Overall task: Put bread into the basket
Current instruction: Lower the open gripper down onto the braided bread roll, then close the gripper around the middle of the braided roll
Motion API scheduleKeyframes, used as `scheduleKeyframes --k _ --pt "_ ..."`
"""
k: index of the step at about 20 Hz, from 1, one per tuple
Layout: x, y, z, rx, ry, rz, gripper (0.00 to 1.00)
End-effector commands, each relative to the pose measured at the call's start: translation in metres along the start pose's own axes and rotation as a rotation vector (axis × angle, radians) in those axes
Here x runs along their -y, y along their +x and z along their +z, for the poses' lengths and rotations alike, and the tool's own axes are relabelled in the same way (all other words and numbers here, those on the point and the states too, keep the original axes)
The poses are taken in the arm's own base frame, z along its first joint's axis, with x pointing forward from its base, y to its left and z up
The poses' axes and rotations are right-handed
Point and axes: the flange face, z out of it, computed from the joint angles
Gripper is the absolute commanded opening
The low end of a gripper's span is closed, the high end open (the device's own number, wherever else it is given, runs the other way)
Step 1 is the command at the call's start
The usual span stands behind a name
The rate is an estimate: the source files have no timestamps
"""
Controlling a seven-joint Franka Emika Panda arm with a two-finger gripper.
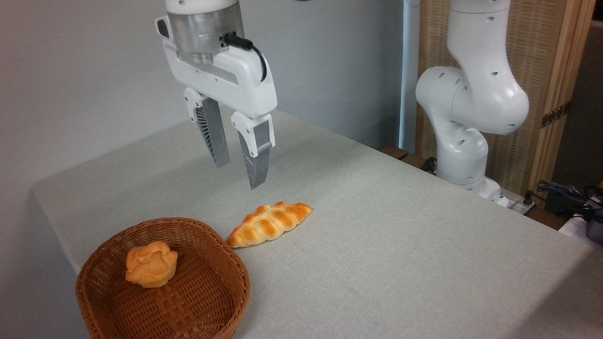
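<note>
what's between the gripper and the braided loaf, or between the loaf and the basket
Nothing visible. The open gripper hangs above the loaf with only air between. The loaf lies on the table just right of the basket, almost at its rim. A small bun sits in the basket toward the back-left.

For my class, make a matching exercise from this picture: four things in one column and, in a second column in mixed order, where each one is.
Things:
1. loaf
2. bun
3. gripper
4. basket

Places:
A. inside the basket
B. in the air above the table, holding nothing
C. on the table, just right of the basket rim
D. at the front left corner of the table

Pairs: 1-C, 2-A, 3-B, 4-D
</note>
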Motion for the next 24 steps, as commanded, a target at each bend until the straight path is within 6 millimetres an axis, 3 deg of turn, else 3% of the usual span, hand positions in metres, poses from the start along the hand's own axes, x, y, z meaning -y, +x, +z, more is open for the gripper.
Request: scheduleKeyframes --k 1,5,7,13,22,23,24 --pt "-0.027 0.001 0.034 -0.02 -0.005 0.055 1.0" --pt "-0.045 -0.01 0.08 -0.001 -0.009 0.094 1.0" --pt "-0.062 -0.001 0.101 0.024 -0.024 0.132 1.0" --pt "-0.081 0.009 0.164 0.057 -0.042 0.173 1.0" --pt "-0.075 0.015 0.198 0.103 -0.052 0.2 1.0" --pt "-0.075 0.015 0.2 0.107 -0.055 0.2 0.98" --pt "-0.077 0.016 0.2 0.106 -0.056 0.202 0.82"
